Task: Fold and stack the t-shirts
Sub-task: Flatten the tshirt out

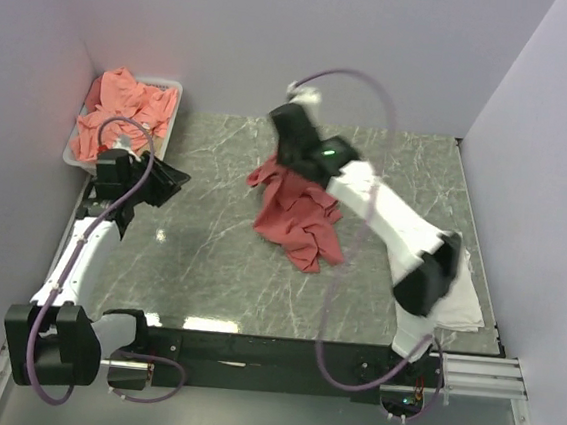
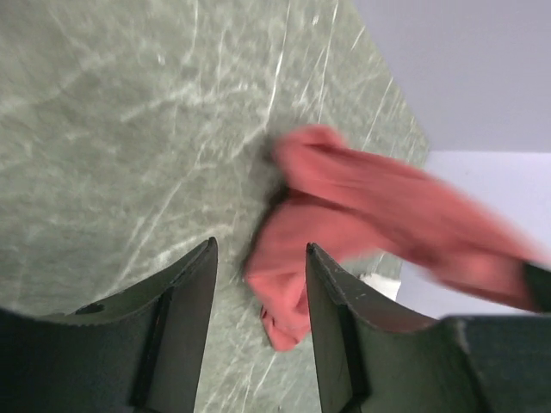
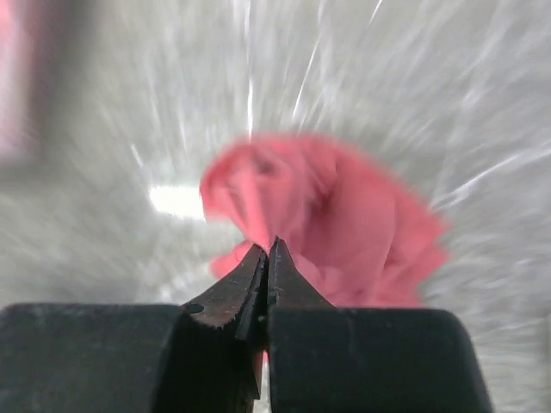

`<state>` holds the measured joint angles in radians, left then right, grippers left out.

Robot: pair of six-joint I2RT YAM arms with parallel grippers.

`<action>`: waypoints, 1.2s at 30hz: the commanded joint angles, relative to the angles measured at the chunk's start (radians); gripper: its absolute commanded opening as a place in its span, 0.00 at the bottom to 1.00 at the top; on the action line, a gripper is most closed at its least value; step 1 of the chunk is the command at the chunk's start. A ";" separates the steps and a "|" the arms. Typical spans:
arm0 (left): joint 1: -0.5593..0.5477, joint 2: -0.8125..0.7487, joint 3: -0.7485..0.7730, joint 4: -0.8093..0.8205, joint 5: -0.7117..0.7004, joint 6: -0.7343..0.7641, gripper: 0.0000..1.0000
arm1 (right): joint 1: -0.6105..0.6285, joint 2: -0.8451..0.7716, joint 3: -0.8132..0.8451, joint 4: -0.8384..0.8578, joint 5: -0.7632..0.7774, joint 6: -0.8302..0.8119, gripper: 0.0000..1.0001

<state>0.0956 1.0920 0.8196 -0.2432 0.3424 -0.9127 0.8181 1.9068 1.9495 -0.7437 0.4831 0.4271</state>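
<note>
Progress: early, no coral shirt folded yet.
- Crumpled t-shirts [image 1: 122,117] piled in white tray [image 1: 177,102], far left.
- White folded garment [image 1: 461,295] at right edge of table [image 1: 209,256]; probably start of stack.
- Red t-shirt [image 1: 297,224] mid-table, bunched.
- Right gripper [image 1: 287,158] clamped on its far edge; rest of cloth trails toward near side.
- Left gripper [image 1: 169,183] part open, empty, beside tray, well apart from red t-shirt.

Your right wrist view is motion-blurred; the coral t-shirt [image 3: 344,224] is a soft blob. From above, your right arm [image 1: 395,221] covers part of the white folded garment [image 1: 468,296].
</note>
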 commanded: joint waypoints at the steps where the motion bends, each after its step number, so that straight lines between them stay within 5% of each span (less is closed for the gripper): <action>1: -0.090 0.029 -0.042 0.099 0.004 -0.040 0.50 | -0.046 -0.211 0.020 -0.031 0.034 -0.045 0.00; 11: -0.468 0.278 -0.060 0.304 -0.046 -0.078 0.49 | -0.135 -0.393 0.065 -0.068 0.055 -0.074 0.00; 18: -0.664 0.482 0.038 0.384 -0.104 -0.110 0.61 | -0.227 -0.503 0.077 -0.089 0.046 -0.062 0.00; 25: -0.703 0.641 0.136 0.377 -0.200 -0.172 0.58 | -0.312 -0.601 0.031 -0.120 0.060 -0.031 0.00; 30: -0.718 0.704 0.251 0.285 -0.263 -0.135 0.47 | -0.343 -0.644 -0.029 -0.129 0.067 -0.010 0.00; 36: -0.720 0.808 0.442 0.132 -0.380 -0.054 0.52 | -0.379 -0.698 -0.129 -0.103 0.038 0.009 0.00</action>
<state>-0.6189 1.8400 1.1355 -0.0303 0.0608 -1.0340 0.4572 1.2243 1.8565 -0.8886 0.5293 0.4156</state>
